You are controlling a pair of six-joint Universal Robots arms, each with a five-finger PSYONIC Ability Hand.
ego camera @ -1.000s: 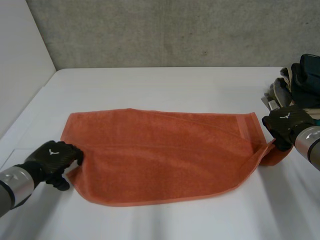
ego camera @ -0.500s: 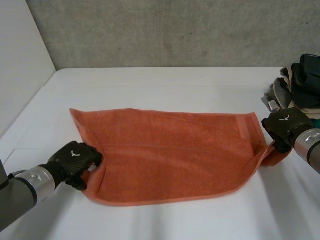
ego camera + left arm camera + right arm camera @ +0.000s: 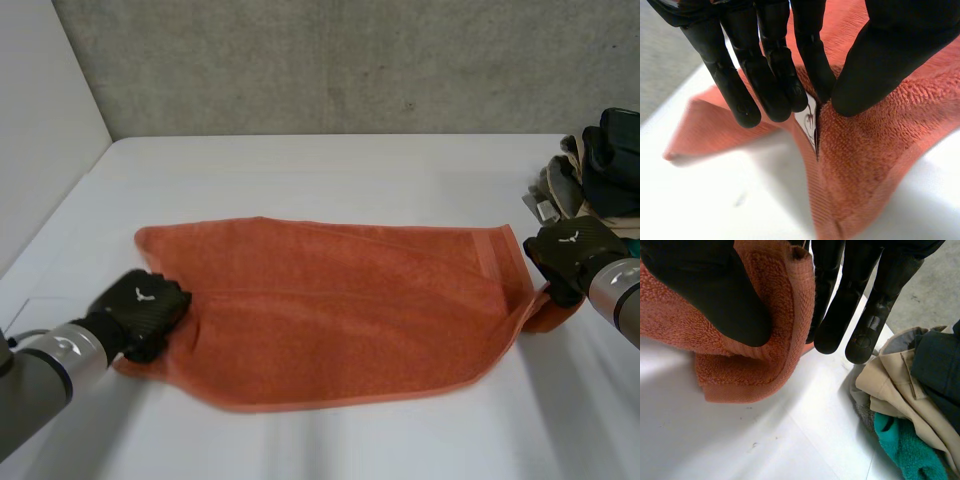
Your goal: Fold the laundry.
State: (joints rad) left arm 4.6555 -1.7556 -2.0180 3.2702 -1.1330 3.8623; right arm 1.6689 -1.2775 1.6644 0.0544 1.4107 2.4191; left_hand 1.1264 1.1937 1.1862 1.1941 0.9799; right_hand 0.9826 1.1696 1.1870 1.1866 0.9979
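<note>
At the two short ends of the towel point(image 3: 330, 310) I have a grip. My left hand point(image 3: 145, 305) pinches its left edge between thumb and fingers, and my right hand point(image 3: 565, 255) pinches the opposite end likewise. The towel lies spread on the table point(image 3: 330, 170). I judge folding barely begun, and the clothes pile point(image 3: 600, 165) beyond its right end is untouched.

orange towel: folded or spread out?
Spread out: the towel lies lengthwise on the table, ends apart; left hand pinches one end, right hand the other.

An orange towel point(image 3: 340, 310) lies spread on the table point(image 3: 330, 180), crumpled clothes point(image 3: 600, 170) heaped at its right edge.
</note>
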